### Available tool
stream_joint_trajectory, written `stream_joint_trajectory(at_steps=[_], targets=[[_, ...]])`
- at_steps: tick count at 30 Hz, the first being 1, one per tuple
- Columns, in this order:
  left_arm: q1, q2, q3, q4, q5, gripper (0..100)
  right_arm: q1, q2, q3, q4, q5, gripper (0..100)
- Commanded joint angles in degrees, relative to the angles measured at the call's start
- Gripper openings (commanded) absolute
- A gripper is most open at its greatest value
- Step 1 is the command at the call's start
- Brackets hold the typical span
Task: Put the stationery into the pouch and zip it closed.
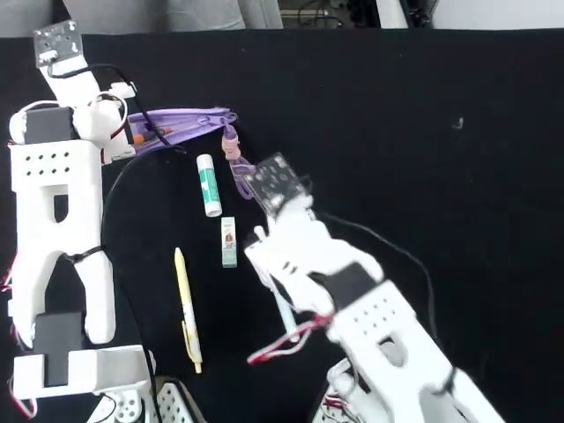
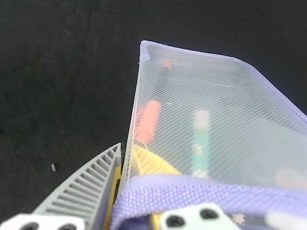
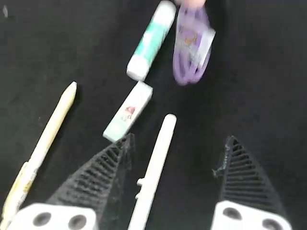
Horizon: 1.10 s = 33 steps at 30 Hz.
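The white left arm (image 1: 53,176) hides one end of the purple see-through mesh pouch (image 1: 189,121) from me. Inside it I see an orange thing (image 2: 147,120) and a green-and-white stick (image 2: 200,141), both too blurry to name. The long yellow pen (image 3: 42,143) and the thin white pen (image 3: 153,167) run off the edge of my right wrist view. The purple loop strap (image 3: 192,48) is blurry.

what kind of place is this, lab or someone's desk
Probably a robotics lab bench: two white plastic robot arms with exposed wiring stand on a black cloth-covered table, with a yellow pen and green-and-white glue stick laid out.
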Motion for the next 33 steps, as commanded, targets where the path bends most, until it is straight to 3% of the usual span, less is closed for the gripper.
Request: stream_joint_trajectory(at_steps=[1, 17, 26, 33], targets=[[-1.0, -0.5, -0.2, -0.8, -0.2, 3, -0.6, 10.9, -6.3, -1.8, -1.4, 27.3], [-4.6, -0.5, 1.2, -4.0, -0.2, 3, -0.5, 41.9, -18.8, -5.2, -1.2, 27.3], [-4.6, -0.8, 1.3, -4.0, -0.2, 3, 6.2, 52.9, -26.5, -4.8, -3.7, 27.2], [-4.6, -0.8, 1.3, -4.0, -0.2, 3, 6.4, 57.5, -30.7, -1.8, -3.9, 27.2]])
